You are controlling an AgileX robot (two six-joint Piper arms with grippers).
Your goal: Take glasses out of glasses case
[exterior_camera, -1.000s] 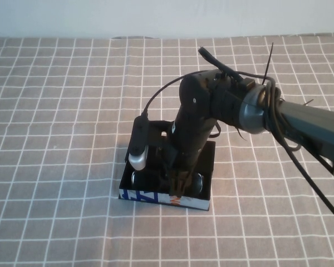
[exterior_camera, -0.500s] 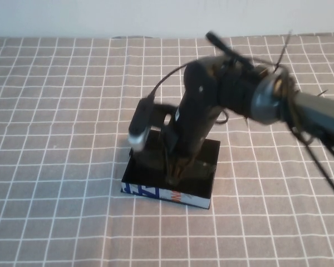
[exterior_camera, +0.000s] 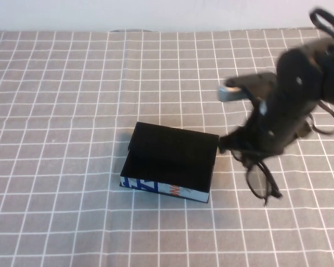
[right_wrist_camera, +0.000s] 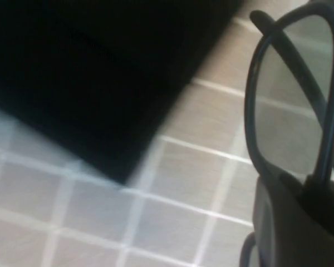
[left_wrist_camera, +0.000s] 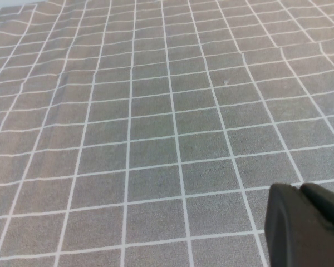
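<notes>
1. My right gripper [exterior_camera: 250,151] hangs above the surface [exterior_camera: 67,111], just off the right edge of the glasses case [exterior_camera: 170,161], on the right side of the high view.
2. My right fingers [right_wrist_camera: 286,222] are closed on the glasses [exterior_camera: 260,177], which dangle below them, clear of the case and lifted off the checked cloth.
3. In the right wrist view one lens rim of the glasses [right_wrist_camera: 292,94] sticks out past the fingers, with the grey grid cloth showing through the lens.
4. The glasses case sits near the middle of the surface, its dark top facing up and its blue, white and orange printed side [exterior_camera: 164,189] turned toward me.
5. In the right wrist view the case [right_wrist_camera: 89,72] fills the picture's corner away from the glasses as a black block, apart from the glasses with bare cloth between them.
6. I cannot tell from these views whether the flap lid is folded back or lying down; the top only reads as flat black.
7. My left gripper [left_wrist_camera: 306,225] does not appear in the high view. In its own wrist view it hovers over bare grid cloth [left_wrist_camera: 156,122], only a dark tip showing, and I cannot tell how its fingers stand.
</notes>
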